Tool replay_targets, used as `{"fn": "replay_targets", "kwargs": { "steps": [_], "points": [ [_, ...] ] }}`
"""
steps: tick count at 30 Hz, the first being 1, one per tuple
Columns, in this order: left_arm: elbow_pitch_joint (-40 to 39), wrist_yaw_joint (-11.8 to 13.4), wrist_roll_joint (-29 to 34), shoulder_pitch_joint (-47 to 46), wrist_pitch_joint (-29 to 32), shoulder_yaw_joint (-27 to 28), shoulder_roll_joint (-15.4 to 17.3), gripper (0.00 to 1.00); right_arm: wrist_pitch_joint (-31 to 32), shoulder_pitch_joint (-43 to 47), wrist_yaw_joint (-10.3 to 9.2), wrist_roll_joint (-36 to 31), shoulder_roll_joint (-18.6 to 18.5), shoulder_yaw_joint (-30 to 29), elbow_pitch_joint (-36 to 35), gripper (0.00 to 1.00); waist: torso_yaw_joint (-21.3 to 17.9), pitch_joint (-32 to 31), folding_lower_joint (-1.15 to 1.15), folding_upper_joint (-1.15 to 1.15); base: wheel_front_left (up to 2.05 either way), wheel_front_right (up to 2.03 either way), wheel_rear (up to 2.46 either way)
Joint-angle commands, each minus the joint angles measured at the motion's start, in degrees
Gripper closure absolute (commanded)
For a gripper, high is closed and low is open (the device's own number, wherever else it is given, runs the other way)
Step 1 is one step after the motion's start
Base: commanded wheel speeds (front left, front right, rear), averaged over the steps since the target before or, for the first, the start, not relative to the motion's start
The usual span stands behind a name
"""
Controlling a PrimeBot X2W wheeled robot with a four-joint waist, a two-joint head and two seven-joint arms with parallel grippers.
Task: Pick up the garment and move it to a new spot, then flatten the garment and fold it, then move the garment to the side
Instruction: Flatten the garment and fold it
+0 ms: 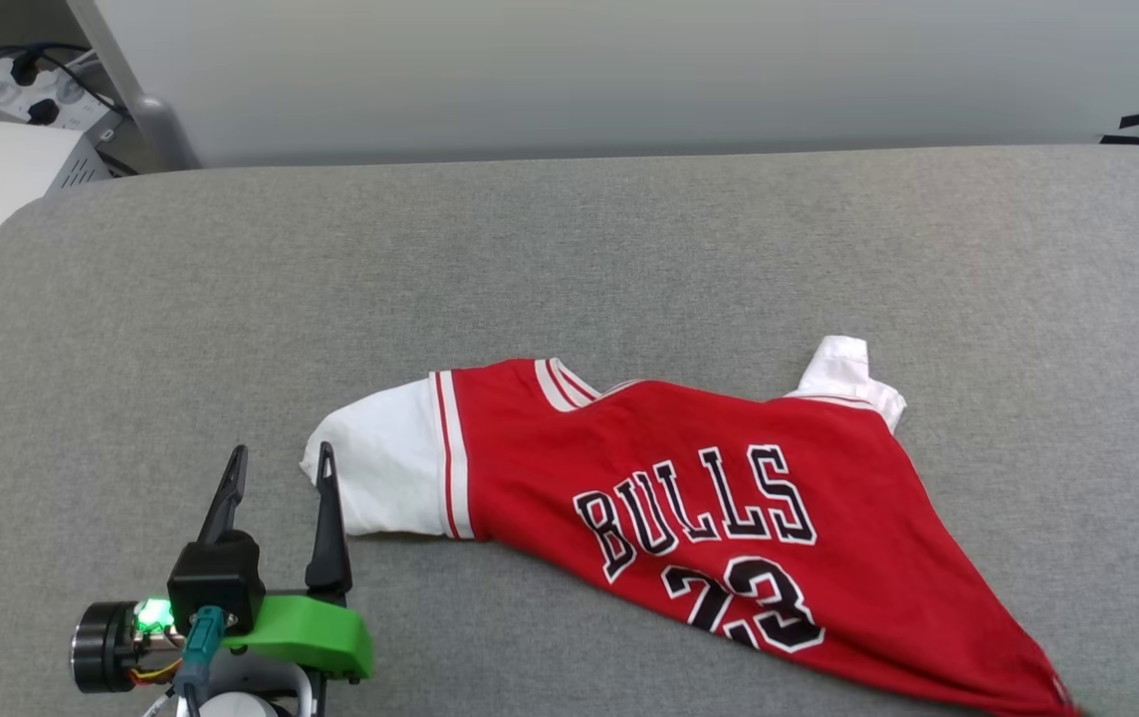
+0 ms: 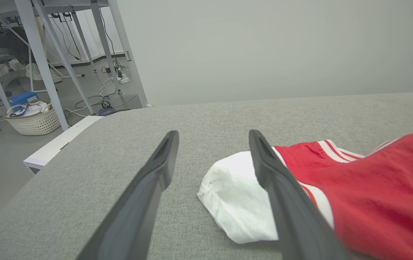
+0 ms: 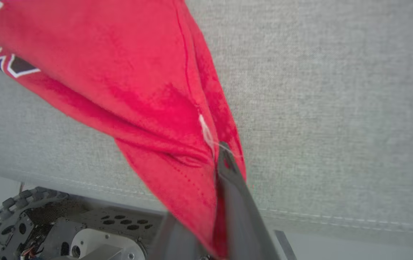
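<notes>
A: Well, where's the jersey T-shirt (image 1: 729, 478)?
B: Front up on the grey padded table (image 1: 231, 279), its hem corner stretched toward the near right edge.
A: And the grippers?
B: Right gripper (image 3: 221, 151) pinches that corner; left gripper (image 1: 283, 453) stands spread wide just beside the white sleeve (image 1: 380, 468).

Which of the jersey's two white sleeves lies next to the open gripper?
The broad sleeve at the robot's left, beside the left gripper; the other sleeve lies bunched beyond the jersey's far edge.

The left end effector (image 1: 283, 453) has long black tapered fingers (image 1: 329, 528), a green bracket (image 1: 306, 629), a teal plug (image 1: 201, 637) and a green light (image 1: 153, 614).
</notes>
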Motion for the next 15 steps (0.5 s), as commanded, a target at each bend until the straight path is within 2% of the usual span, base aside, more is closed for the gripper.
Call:
{"fn": "replay_targets", "kwargs": {
  "steps": [1, 7, 15],
  "points": [
    [0.1, -0.4, 0.5, 1.0, -0.3, 0.2, -0.1, 0.0, -1.6, -0.9, 0.0, -1.0, 0.0, -1.4, -0.8, 0.0, -0.2, -0.1, 0.0, 0.0, 0.0, 0.0, 0.0],
    [0.3, -0.6, 0.8, 1.2, -0.3, 0.3, -0.2, 0.0, -5.8, -3.2, 0.0, -2.7, -0.5, -8.2, -7.1, 0.0, -0.6, -0.8, 0.0, 0.0, 0.0, 0.0, 0.0],
    [0.0, -0.8, 1.1, 1.2, -0.3, 0.4, -0.3, 0.0, -5.0, -6.2, 0.0, -3.1, -2.4, -19.3, -18.3, 0.0, -0.4, -0.8, 0.0, 0.0, 0.0, 0.0, 0.0]
  ]
}}
